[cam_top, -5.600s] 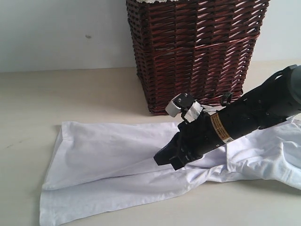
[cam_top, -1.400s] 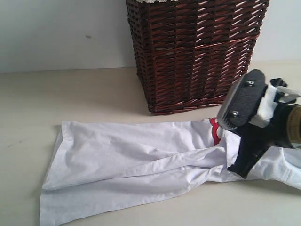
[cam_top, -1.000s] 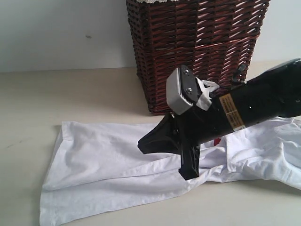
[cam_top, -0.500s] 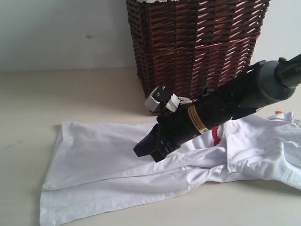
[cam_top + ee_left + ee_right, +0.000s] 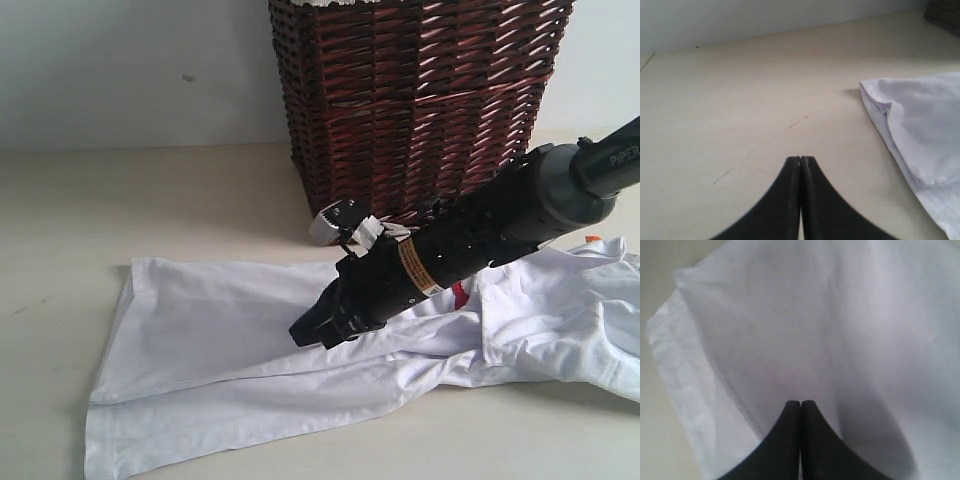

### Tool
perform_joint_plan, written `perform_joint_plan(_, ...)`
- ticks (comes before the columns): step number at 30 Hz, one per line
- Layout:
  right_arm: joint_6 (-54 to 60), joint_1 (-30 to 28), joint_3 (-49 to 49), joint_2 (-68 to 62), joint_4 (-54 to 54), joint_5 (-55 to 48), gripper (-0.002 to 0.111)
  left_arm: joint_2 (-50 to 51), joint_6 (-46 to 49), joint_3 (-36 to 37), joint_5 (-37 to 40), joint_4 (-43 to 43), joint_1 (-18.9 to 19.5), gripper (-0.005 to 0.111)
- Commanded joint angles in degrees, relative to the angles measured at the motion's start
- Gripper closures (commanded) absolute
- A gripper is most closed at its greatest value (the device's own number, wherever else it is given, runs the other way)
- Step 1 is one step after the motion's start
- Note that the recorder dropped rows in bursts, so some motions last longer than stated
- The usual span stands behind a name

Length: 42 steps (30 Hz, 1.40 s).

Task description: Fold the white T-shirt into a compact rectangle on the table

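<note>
Pale beige table (image 5: 150,200) is shown with a dark wicker basket (image 5: 420,110) at the back and the white T-shirt (image 5: 230,330) spread in front of it, long axis running left to right, hem to the left and collar end to the right. Over its middle the right gripper (image 5: 305,333) is held pinched together and empty. Beside the hem, the left gripper (image 5: 800,165) is likewise closed over bare table.

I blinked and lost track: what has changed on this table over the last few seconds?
The black right gripper swung to the right, then returned over the middle of the white T-shirt, shut and holding nothing. The shirt's right end is less hidden by the arm, with red print now showing. The shirt itself, the dark brown wicker basket and the pale beige table stayed put.
</note>
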<state>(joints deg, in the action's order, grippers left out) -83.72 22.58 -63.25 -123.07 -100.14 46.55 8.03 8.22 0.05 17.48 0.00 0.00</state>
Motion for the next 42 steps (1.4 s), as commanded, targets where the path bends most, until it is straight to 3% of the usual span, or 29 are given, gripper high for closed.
perform_joint_plan(1,-3.52,0.05,1.86,0.05,0.19,2.97,0.108,-0.27,0.10,-0.05,-0.22,-0.45,0.07,0.107)
perform_joint_plan(13,-5.50,0.05,6.27,9.21,0.19,3.10,0.108,-0.27,0.10,-0.05,-0.22,-0.45,0.07,0.107)
perform_joint_plan(20,0.18,-1.54,6.27,28.02,0.19,-3.40,0.108,-0.27,0.10,-0.05,-0.22,-0.45,0.07,0.107)
perform_joint_plan(25,7.74,-9.51,8.80,36.62,0.19,-15.47,0.108,-0.27,0.10,-0.05,-0.22,-0.45,0.07,0.107)
perform_joint_plan(29,8.87,-21.09,15.13,40.09,0.19,-22.30,0.108,-0.27,0.10,-0.05,-0.22,-0.45,0.07,0.107)
perform_joint_plan(33,7.98,-33.12,24.19,41.16,0.19,-21.57,0.108,-0.27,0.10,-0.05,-0.22,-0.45,0.07,0.107)
perform_joint_plan(36,12.69,-36.88,30.81,41.16,0.19,-19.20,0.107,-0.27,0.10,-0.05,-0.22,-0.45,0.07,0.107)
perform_joint_plan(39,14.75,-37.27,34.24,40.46,0.19,-19.06,0.092,-0.27,0.10,-0.05,-0.22,-0.45,0.07,0.107)
perform_joint_plan(41,14.75,-37.27,34.82,38.84,0.19,-18.78,0.071,-0.27,0.10,-0.05,-0.22,-0.45,0.07,0.107)
perform_joint_plan(42,14.75,-37.27,34.82,37.52,0.19,-18.77,0.055,-0.27,0.10,-0.05,-0.22,-0.45,0.07,0.107)
